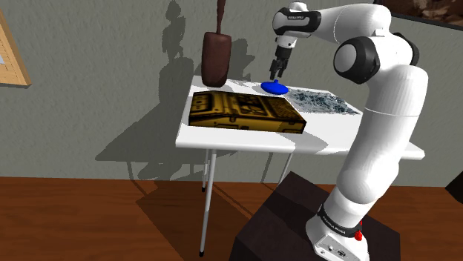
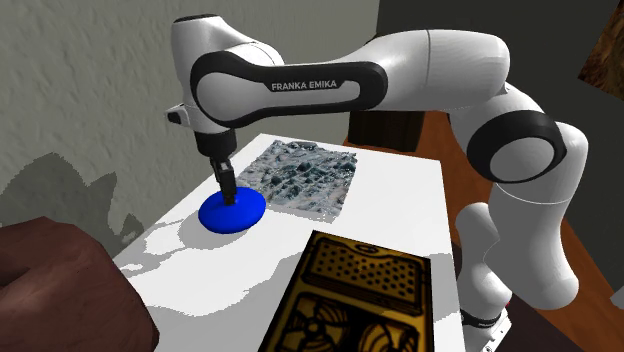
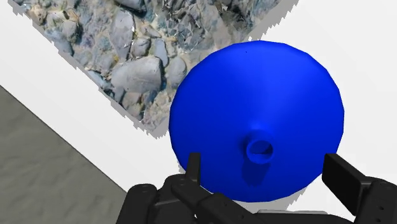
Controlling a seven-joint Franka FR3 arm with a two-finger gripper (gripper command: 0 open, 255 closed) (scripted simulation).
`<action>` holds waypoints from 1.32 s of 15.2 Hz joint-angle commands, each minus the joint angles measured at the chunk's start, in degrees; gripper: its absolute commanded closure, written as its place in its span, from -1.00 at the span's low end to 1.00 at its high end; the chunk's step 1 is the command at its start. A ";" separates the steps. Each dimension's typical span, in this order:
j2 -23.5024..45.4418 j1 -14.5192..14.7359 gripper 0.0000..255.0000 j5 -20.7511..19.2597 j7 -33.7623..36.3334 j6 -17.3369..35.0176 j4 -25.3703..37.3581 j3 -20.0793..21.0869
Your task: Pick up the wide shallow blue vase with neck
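1. blue vase [image 1: 274,87]: wide and shallow, with a short open neck at its middle. stands upright on the white table [image 1: 222,138], toward the wall side, just beside a corner of the mat.
2. gripper [image 2: 229,195]: all black, pointing straight down over the vase. fingers [image 3: 193,168] spread wide, one on each side of the neck. neither touches the neck in the wrist view, and nothing is gripped.
3. mat [image 1: 320,101]: flat, printed with grey stones. lies on the table at the shoulder view's right of the vase.
4. flat box [image 1: 245,111]: yellow-brown with dark print. lies on the table by its near edge, apart from the vase.
5. brown vessel [image 1: 215,58]: tall, dark, upright. stands at the back of the table, at the shoulder view's left of the vase.
6. arm [image 1: 378,111]: white with dark joints. rises from the stand [image 1: 289,222] and reaches over the table.
7. surroundings: grey wall [image 1: 96,81], wooden floor [image 1: 74,222].
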 commanded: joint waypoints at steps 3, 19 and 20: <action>-0.09 0.03 1.00 -0.03 -0.01 0.42 -0.47 0.00; 1.96 -0.92 1.00 0.85 -0.34 -6.65 8.51 -0.19; 2.33 -1.09 1.00 1.01 -0.40 -7.60 9.81 -0.22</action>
